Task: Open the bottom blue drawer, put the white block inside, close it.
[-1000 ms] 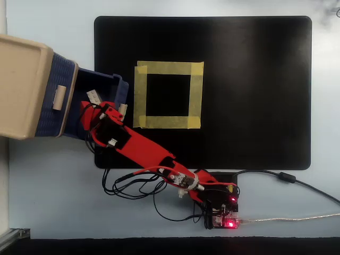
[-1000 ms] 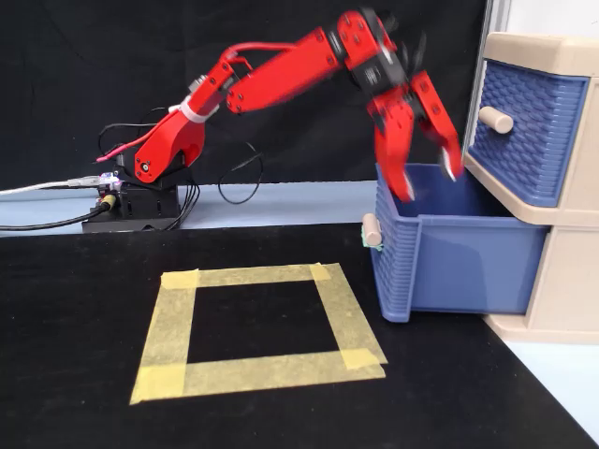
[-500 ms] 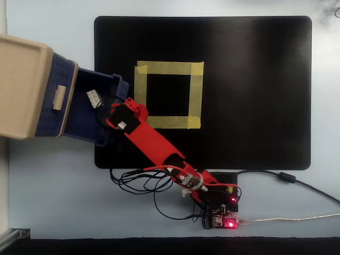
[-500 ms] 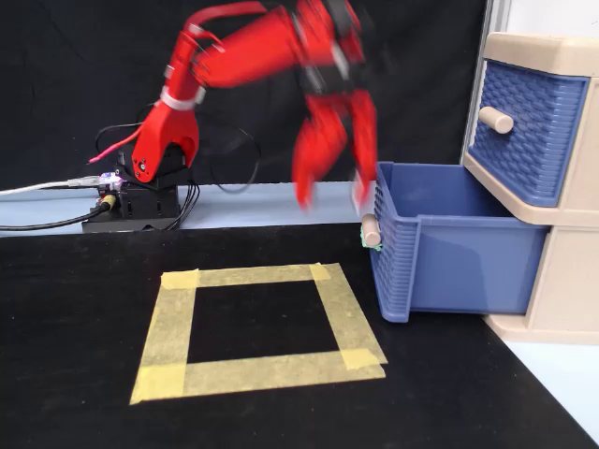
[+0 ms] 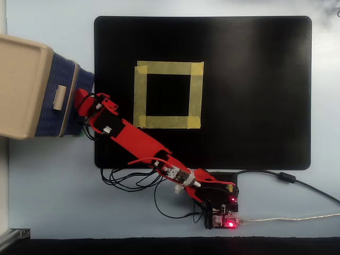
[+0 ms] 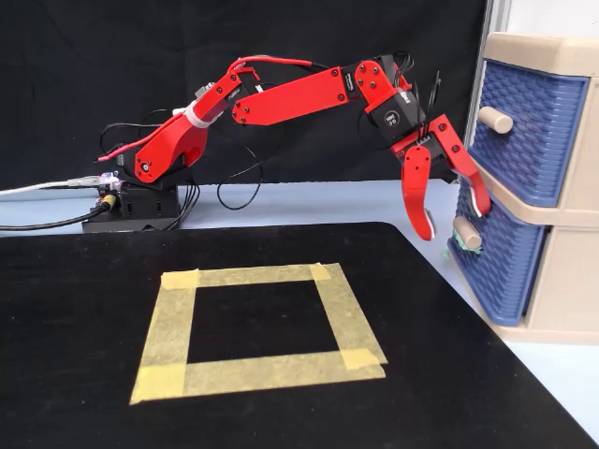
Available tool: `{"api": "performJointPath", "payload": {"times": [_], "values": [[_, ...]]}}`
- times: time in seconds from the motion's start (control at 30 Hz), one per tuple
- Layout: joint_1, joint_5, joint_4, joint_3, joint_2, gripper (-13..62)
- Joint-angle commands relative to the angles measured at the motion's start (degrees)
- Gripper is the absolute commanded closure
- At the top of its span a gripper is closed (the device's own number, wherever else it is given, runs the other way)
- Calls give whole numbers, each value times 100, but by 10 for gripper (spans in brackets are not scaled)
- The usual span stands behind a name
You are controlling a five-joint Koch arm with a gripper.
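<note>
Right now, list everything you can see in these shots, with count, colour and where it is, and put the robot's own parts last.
Cabinet: one, beige, right edge in the fixed view.
Top drawer: one, dark blue, shut.
Bottom blue drawer: one, dark blue, pushed in.
Drawer handles: two, beige.
Mat: one, black, on the pale table.
Tape square: one, yellow, on the mat.
Cables: several, black and white, by the base.
Arm: one, red.
Gripper: one, red, open at the lower handle.

Red arm [image 6: 290, 94] and red gripper [image 6: 453, 217] against a black backdrop; dark blue ribbed bottom blue drawer [image 6: 491, 267] with a beige handle [image 6: 467, 234], set in a beige cabinet [image 6: 562, 290]; yellow tape square [image 6: 257, 327] on a black mat [image 5: 255, 106], pale blue table [image 5: 48, 186] around it
</note>
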Motion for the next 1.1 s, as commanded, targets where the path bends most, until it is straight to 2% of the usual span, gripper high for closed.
{"api": "performJointPath", "payload": {"times": [0.0,0.03,0.13,0.2,0.23,0.37,0.57,0.7,0.83,0.93,1.07], "values": [[-53,-158,105,-211,176,146],[-35,-149,448,-237,246,146],[229,-123,2865,-255,1415,150],[905,123,4430,-176,2329,151],[1274,422,4553,9,2733,151],[2681,2514,4307,2162,4447,152],[4852,5933,3313,6794,6064,153],[4992,6530,2021,9536,7471,151],[4948,6574,1521,11593,9009,149],[4948,6574,1819,12261,9079,145],[4957,6574,2153,12384,9079,148]]}}
